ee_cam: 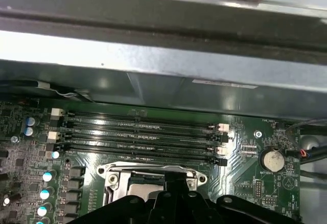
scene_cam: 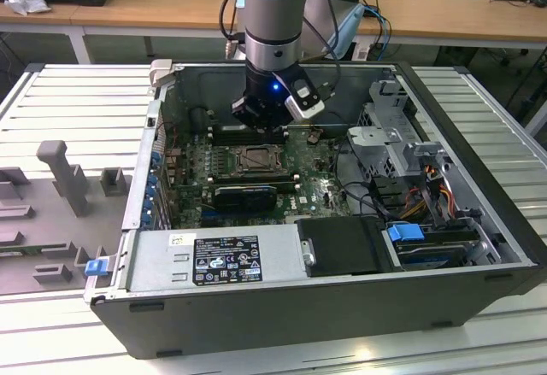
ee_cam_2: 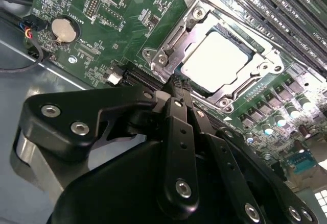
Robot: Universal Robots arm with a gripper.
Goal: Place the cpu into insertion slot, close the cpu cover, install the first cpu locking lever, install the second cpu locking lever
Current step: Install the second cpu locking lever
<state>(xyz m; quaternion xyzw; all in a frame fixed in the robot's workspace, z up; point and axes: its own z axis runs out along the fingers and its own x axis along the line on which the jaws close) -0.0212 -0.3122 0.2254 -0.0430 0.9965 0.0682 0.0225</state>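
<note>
The cpu (ee_cam_2: 217, 60), a pale silver square, lies flat in the insertion slot (scene_cam: 255, 160) on the green motherboard. The cpu cover (ee_cam_2: 175, 41), a silver metal frame, lies down around the chip, whose face shows through its window. My gripper (ee_cam_2: 180, 87) is shut with nothing between its thin black fingers. Its tips sit right at the socket's edge, on the side next to the memory slots. In the exterior view the gripper (scene_cam: 259, 123) hangs just above the socket's far side. The first wrist view has the gripper (ee_cam: 177, 175) against the socket's silver rim (ee_cam: 118, 169).
Long black memory slots (ee_cam: 143, 132) run beside the socket, with the grey case wall (ee_cam: 153, 81) behind them. A coin battery (ee_cam_2: 64, 28) sits on the board. The power supply (scene_cam: 222, 260), a drive cage (scene_cam: 393, 127) and loose cables (scene_cam: 427, 187) crowd the case.
</note>
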